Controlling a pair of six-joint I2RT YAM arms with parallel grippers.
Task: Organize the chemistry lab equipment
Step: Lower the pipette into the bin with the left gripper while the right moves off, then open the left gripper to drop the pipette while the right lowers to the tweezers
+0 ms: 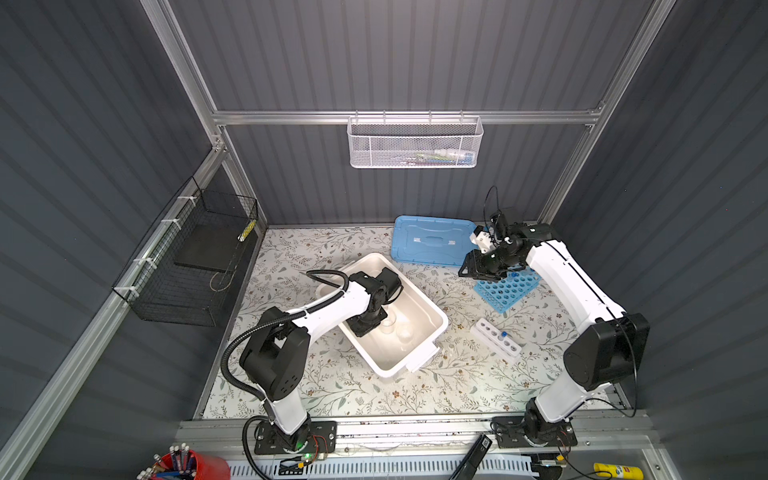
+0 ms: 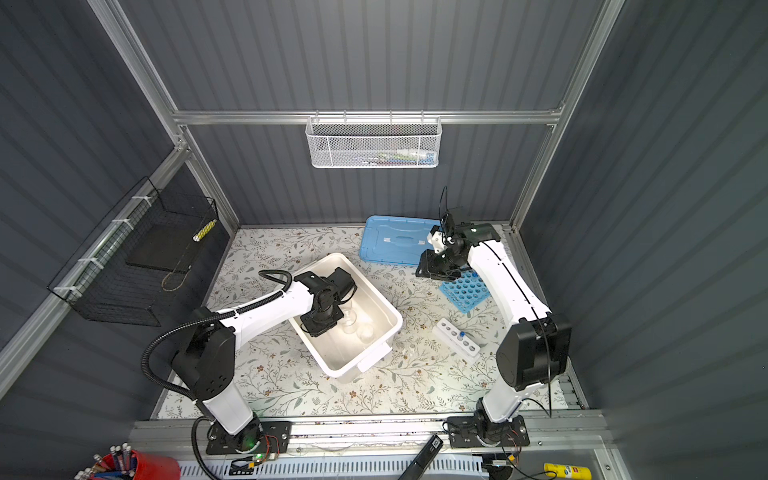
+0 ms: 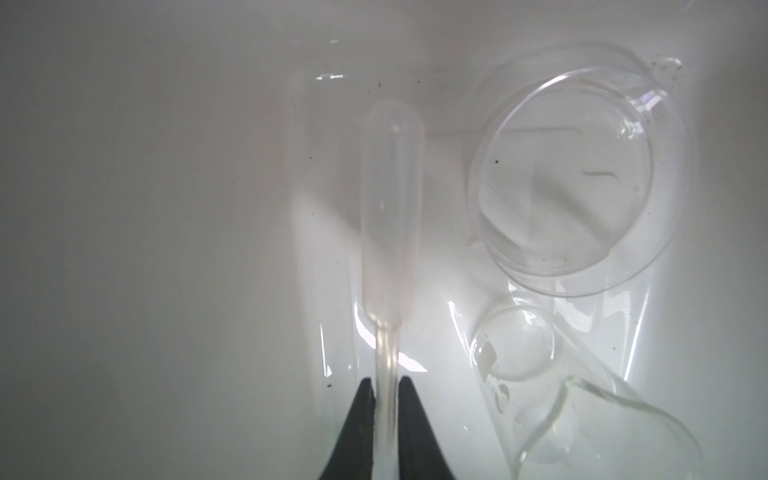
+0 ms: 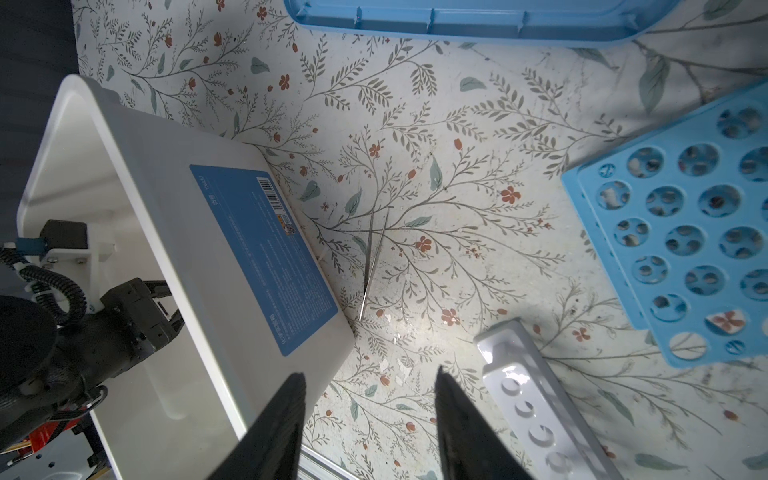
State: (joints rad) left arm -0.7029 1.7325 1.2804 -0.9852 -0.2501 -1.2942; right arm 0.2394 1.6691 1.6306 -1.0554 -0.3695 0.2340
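Whether our left hand (image 3: 386,386) grips the pipette (image 3: 390,199) we cannot tell; our right hand (image 4: 369,372) gapes by the blue rack (image 1: 505,291).

The left arm (image 1: 328,305) reaches from its base toward the middle with the elbow raised. Its wrist bends steeply, so the left gripper (image 3: 385,379) points straight down. The jaws stand narrow, close on either side of the thin stem of a clear dropper (image 3: 390,208); whether they pinch it cannot be told. The right arm (image 1: 569,282) stretches far back, wrist turned inward. The right gripper (image 4: 370,372) hangs tilted downward, jaws well apart, holding nothing.
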